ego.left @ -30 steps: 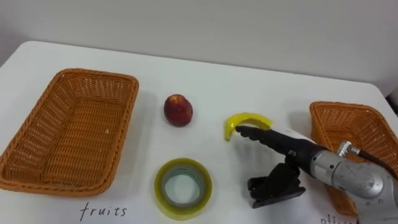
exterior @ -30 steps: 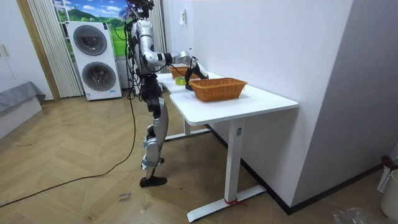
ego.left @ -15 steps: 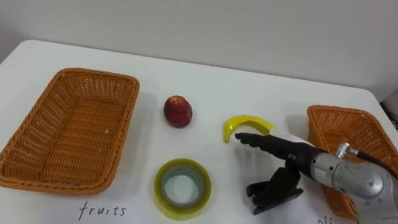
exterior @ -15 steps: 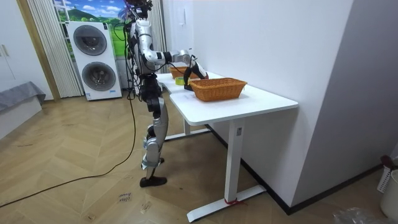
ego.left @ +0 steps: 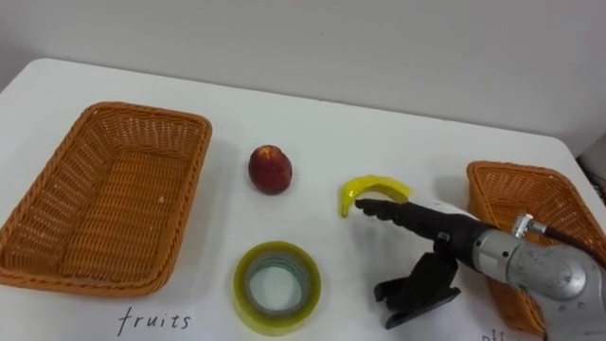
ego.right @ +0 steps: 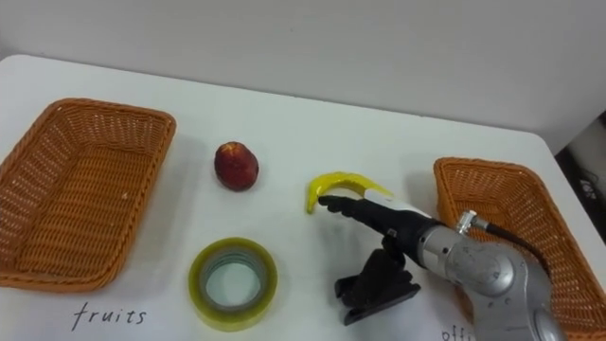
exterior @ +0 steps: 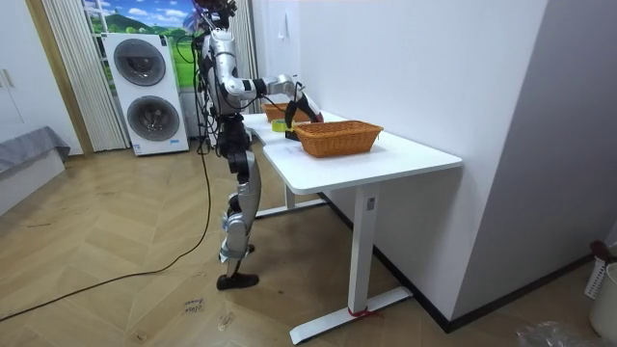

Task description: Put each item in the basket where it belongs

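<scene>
On the white table lie a red apple [ego.left: 271, 169], a yellow banana [ego.left: 371, 187] and a roll of clear yellow-green tape [ego.left: 277, 286]. An empty wicker basket [ego.left: 106, 199] labelled fruits stands at the left. Another wicker basket [ego.left: 530, 216] stands at the right. My right hand [ego.left: 415, 220] reaches in from the lower right, open, its straight fingertips at the banana's near side. The hand's black thumb sits just under the fingers. In the room view I stand at the table with the right hand [exterior: 295, 93] held out over it.
The table's far edge meets a white wall. A handwritten label [ego.left: 154, 322] marks the table in front of the left basket. In the room view a washing machine [exterior: 147, 93] stands behind me, on a wooden floor.
My right hand has shifted slightly along the banana's near side, staying open. The camera has moved a little. The objects on the table lie where they were.
</scene>
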